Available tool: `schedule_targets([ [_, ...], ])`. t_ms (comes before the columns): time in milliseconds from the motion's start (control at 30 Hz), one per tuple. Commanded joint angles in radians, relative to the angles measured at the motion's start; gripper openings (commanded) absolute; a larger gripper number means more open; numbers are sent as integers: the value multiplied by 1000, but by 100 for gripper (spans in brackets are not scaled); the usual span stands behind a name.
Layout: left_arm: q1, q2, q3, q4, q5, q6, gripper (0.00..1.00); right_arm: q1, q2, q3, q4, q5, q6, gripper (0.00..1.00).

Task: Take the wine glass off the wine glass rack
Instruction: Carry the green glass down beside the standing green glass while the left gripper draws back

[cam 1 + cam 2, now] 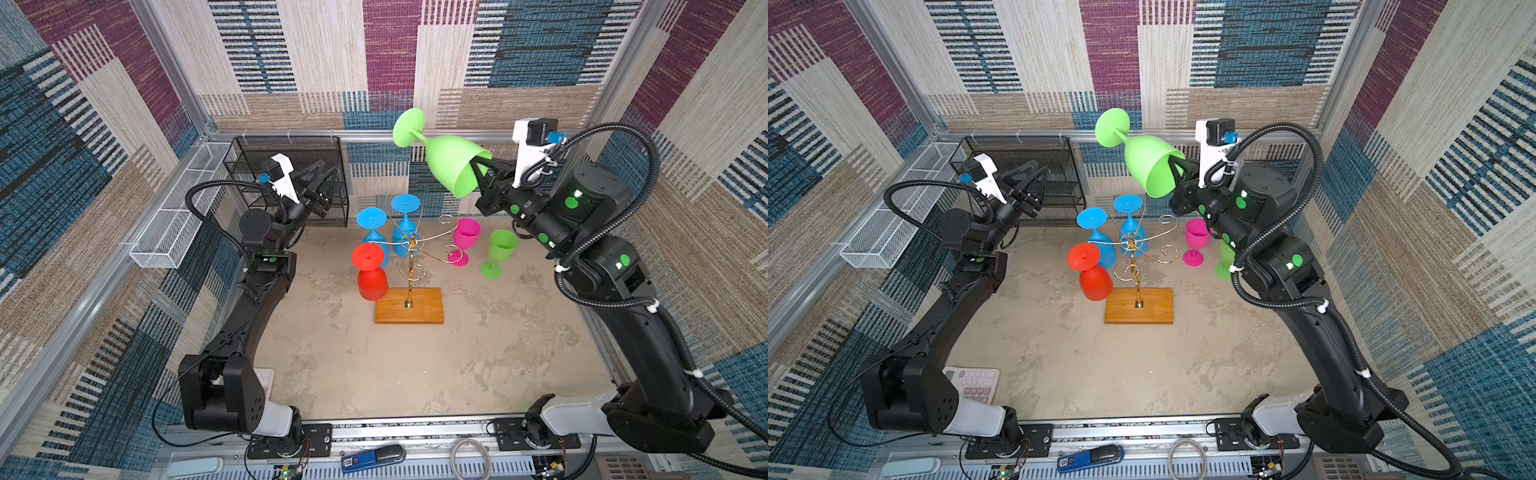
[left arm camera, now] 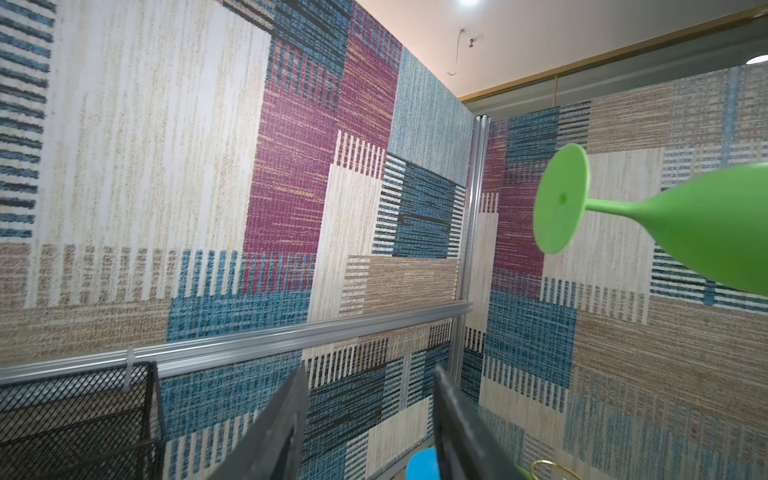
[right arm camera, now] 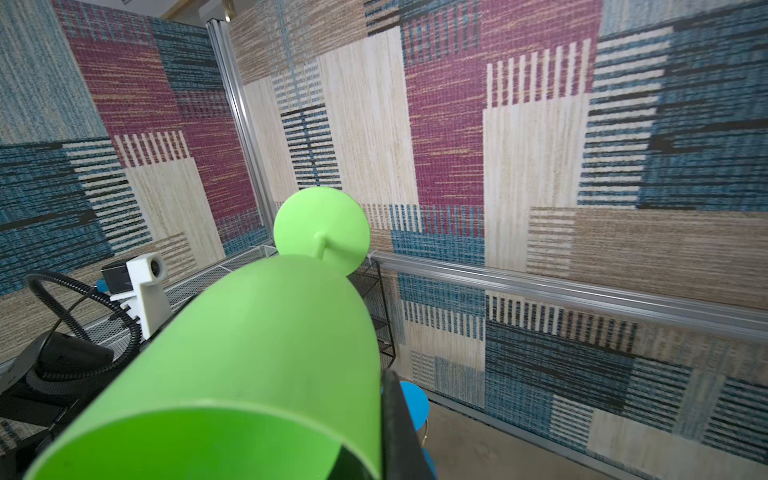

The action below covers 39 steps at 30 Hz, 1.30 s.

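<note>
The right claw (image 1: 478, 169) pinches the rim of the green wine glass (image 1: 449, 160), which hangs clear above and behind the wine glass rack (image 1: 411, 249), its long axis near level and its foot pointing toward the farther left claw (image 1: 328, 166), which is parted and empty.

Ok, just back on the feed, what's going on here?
The right gripper holds a green wine glass by its rim, high above the wine glass rack. The left gripper is open and empty, by the black mesh shelf. A red glass and two blue glasses hang on the rack. A pink glass and a second green glass stand on the table beside it.
</note>
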Motion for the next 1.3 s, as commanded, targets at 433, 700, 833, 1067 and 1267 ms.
schedule_targets([
  [433, 145, -131, -150, -139, -92, -10, 70, -26, -234, -125, -517, 430, 255, 0],
  [700, 210, -199, -246, -192, -97, 25, 70, -78, -191, -234, -688, 300, 306, 0],
  [833, 237, -209, -282, -172, -103, 4, 72, -185, -185, -351, -670, 152, 260, 0],
  [1067, 253, -219, -331, -146, -122, -21, 74, -425, -160, -598, -566, -57, 156, 0],
  [1267, 268, -213, -339, -150, -121, -38, 75, -594, -131, -681, -512, -92, 91, 0],
])
